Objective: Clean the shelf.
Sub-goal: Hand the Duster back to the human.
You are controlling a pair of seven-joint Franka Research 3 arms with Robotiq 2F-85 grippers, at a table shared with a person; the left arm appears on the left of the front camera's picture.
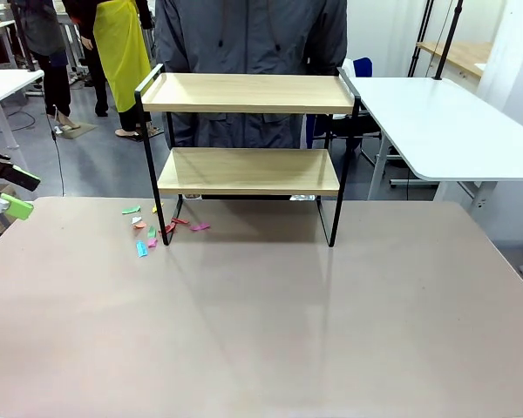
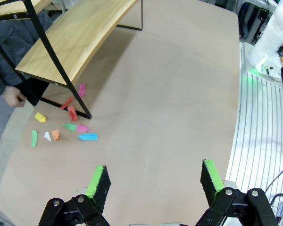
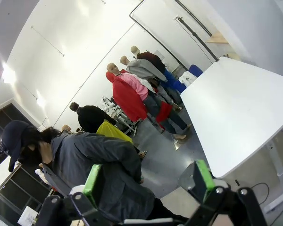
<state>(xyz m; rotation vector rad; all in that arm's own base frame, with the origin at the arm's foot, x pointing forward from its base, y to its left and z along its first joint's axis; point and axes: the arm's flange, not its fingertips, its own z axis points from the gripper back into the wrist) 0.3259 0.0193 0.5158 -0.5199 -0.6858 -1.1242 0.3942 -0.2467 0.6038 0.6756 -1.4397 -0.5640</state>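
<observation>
The shelf (image 1: 248, 170) stands at the table's far middle, two light wooden boards in a thin black frame, both boards bare. Its lower board (image 2: 70, 42) also runs across the upper left of the left wrist view. Several small coloured paper scraps (image 1: 152, 228) lie on the table around the shelf's front left leg, and the scraps (image 2: 68, 127) appear again in the left wrist view. My left gripper (image 1: 13, 192) hovers open at the table's left edge, its fingers (image 2: 98, 182) wide apart with nothing between them. My right gripper (image 3: 146, 181) is open too, pointing level and away from the table.
A person in a grey jacket (image 1: 248, 39) stands right behind the shelf, one hand (image 2: 14, 96) low by the table edge. A white side table (image 1: 444, 122) stands at the back right. My right arm's base (image 2: 273, 37) sits beyond the table's edge.
</observation>
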